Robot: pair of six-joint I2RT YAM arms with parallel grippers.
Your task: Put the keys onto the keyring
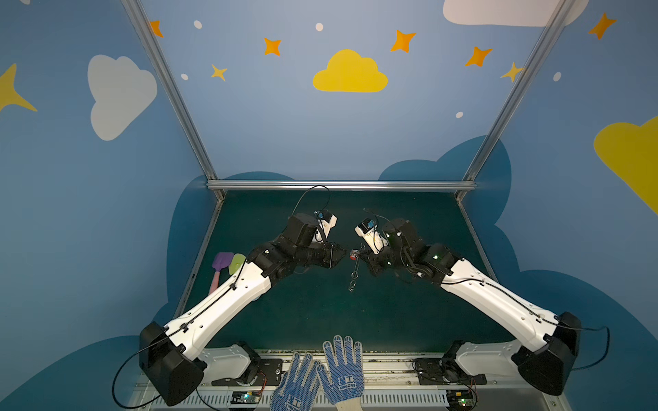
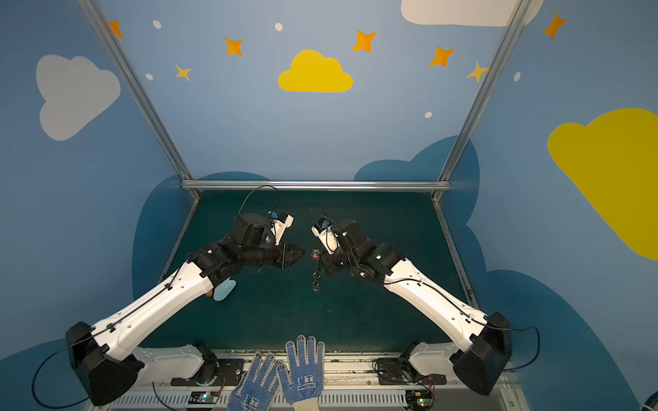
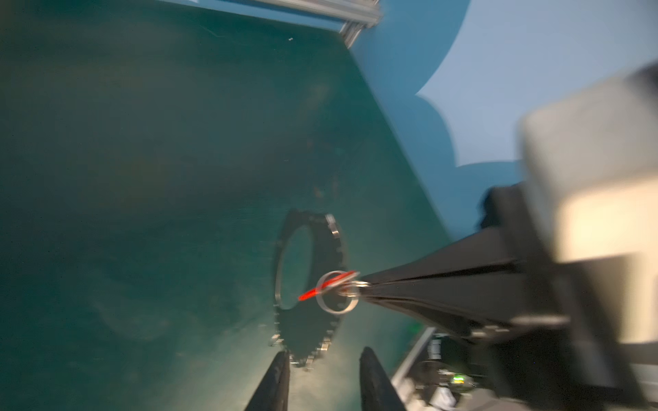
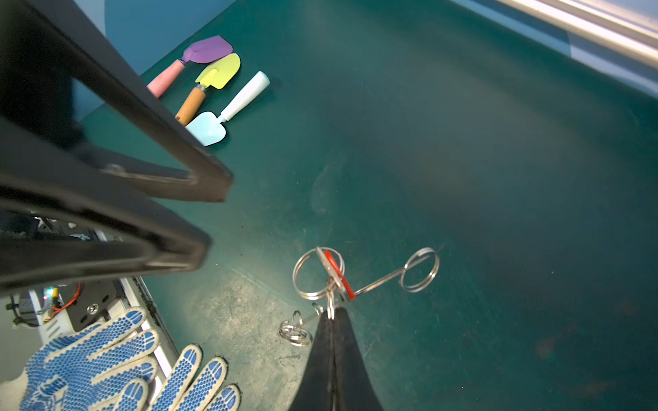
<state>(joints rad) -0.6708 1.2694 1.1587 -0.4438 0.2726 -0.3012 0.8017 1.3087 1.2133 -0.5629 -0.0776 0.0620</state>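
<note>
Left tool (image 3: 324, 354) jaws apart; right tool (image 4: 333, 313) pinched shut, tips facing.

Side by side at the left edge of a dark green mat (image 1: 391, 313), three pastel toy shovels: purple (image 4: 208, 49), yellow (image 4: 220, 71), pale blue (image 4: 206, 128). At the near edge, blue-dotted work gloves (image 1: 341, 370), touching. Behind an aluminium rail (image 1: 341, 185), blue walls with a yellow cloud (image 1: 350, 73) and orange stars.
</note>
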